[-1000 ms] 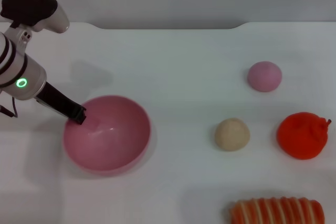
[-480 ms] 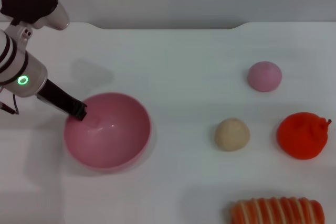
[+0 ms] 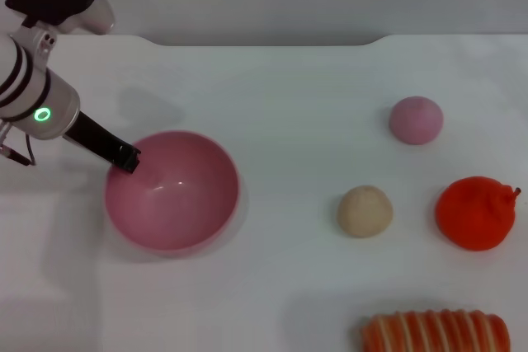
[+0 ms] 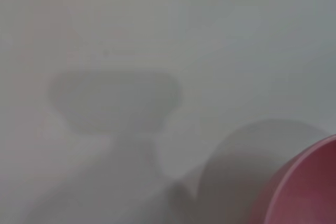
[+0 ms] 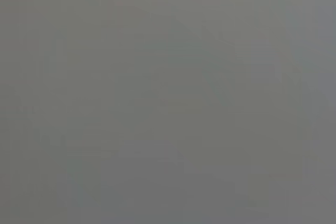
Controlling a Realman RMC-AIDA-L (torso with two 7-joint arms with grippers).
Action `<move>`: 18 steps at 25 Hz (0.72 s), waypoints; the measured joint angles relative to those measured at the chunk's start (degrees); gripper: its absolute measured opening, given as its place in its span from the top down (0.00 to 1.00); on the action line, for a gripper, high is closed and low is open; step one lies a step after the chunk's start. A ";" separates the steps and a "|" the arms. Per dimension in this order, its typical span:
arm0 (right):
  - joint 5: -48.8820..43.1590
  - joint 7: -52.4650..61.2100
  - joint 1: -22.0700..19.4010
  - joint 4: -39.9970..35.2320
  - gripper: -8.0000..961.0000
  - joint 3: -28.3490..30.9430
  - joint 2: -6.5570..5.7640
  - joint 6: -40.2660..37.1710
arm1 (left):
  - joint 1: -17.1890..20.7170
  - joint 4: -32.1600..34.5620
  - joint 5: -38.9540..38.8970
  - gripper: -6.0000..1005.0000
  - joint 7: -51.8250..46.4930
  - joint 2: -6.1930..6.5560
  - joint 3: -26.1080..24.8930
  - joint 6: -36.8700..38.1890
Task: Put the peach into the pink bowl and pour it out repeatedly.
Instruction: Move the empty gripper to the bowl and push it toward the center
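Left gripper pinches the pink bowl by its left rim, likely so it can tip it. Bowl empty; peach sits on table far right, above beige ball. Right gripper unseen.

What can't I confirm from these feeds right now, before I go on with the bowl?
- Left gripper: at the pink bowl rim in the head view; how firmly it grips the rim is too small to tell.
- Left wrist view: blurred, only an edge of the bowl shows.
- Right wrist view: featureless grey; the right arm is in no view.
- Striped object: cut off by the head view's bottom edge.
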 joint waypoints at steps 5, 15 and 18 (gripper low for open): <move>-35.12 29.20 3.19 -14.87 0.45 7.95 -1.69 -3.52 | -0.37 0.11 -0.23 0.95 0.27 -0.06 0.00 -0.82; -92.46 59.61 18.91 -23.37 0.45 16.08 -4.62 -27.11 | -2.06 0.49 -0.74 0.95 0.53 0.01 -0.02 -1.39; -103.56 61.40 20.66 -23.86 0.45 12.85 -3.18 -27.74 | -3.09 1.01 -1.19 0.95 0.68 0.04 -0.12 -2.08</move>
